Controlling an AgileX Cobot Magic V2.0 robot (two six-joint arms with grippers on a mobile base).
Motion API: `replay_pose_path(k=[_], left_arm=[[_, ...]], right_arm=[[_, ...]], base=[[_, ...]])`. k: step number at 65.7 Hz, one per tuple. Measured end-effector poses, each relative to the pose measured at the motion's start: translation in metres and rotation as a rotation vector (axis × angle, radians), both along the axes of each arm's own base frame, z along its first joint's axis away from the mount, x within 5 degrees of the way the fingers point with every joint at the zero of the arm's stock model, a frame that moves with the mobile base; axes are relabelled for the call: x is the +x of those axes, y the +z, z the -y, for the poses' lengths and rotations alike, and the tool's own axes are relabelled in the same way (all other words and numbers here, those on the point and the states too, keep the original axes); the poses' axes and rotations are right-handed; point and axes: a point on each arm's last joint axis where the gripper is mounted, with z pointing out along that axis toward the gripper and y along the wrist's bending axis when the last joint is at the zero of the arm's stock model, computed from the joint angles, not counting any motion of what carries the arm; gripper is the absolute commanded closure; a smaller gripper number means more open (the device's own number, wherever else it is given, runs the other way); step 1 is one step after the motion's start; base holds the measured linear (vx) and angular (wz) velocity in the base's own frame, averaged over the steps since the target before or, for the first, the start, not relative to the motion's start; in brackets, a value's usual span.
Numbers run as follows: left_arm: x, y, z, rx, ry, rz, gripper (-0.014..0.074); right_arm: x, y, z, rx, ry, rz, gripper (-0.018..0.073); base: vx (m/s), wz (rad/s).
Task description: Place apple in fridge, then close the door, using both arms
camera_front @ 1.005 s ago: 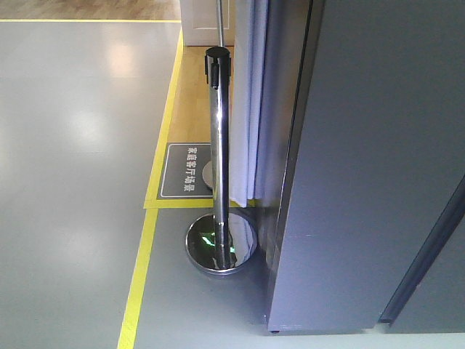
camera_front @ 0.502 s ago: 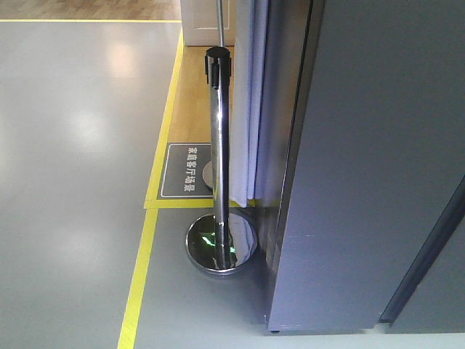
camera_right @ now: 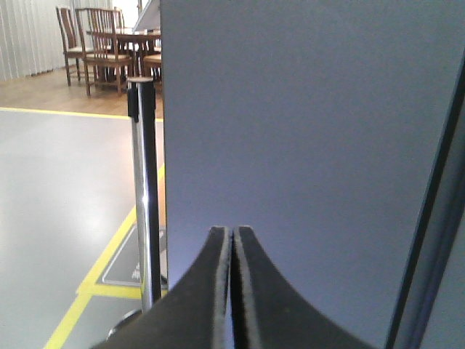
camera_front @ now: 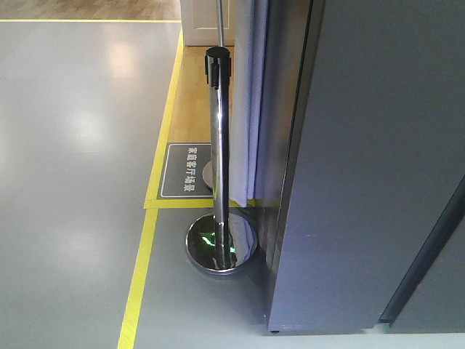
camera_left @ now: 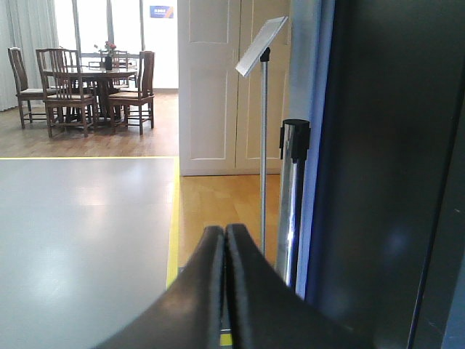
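The apple is out of view in every frame. The fridge [camera_front: 363, 145] is a tall dark grey slab filling the right side of the front view; no white interior shows, and I cannot tell the door apart from its body. A dark seam [camera_front: 429, 247] runs down its right part. My left gripper [camera_left: 224, 229] is shut with nothing in it, the fridge's dark edge [camera_left: 378, 145] just to its right. My right gripper [camera_right: 232, 229] is shut and empty, pointing straight at the grey fridge face [camera_right: 290, 131].
A chrome stanchion post [camera_front: 218, 145] with a round base [camera_front: 221, 246] stands just left of the fridge. Yellow floor tape [camera_front: 142, 269] and a floor sign [camera_front: 185, 169] lie beside it. A sign stand [camera_left: 263, 43], white doors [camera_left: 211, 80] and dining chairs [camera_left: 94, 80] are farther off.
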Motion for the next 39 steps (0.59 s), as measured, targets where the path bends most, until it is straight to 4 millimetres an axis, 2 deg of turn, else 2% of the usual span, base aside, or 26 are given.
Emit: replay_pose_path(k=[39], left_arm=[[0.0000,0.0000,0.0000,0.000,0.000,0.000,0.0602]], right_arm=[[0.0001,0.0040,0.0009,0.005,-0.010,0.043,0.0561]], base=[[0.00,0.00]])
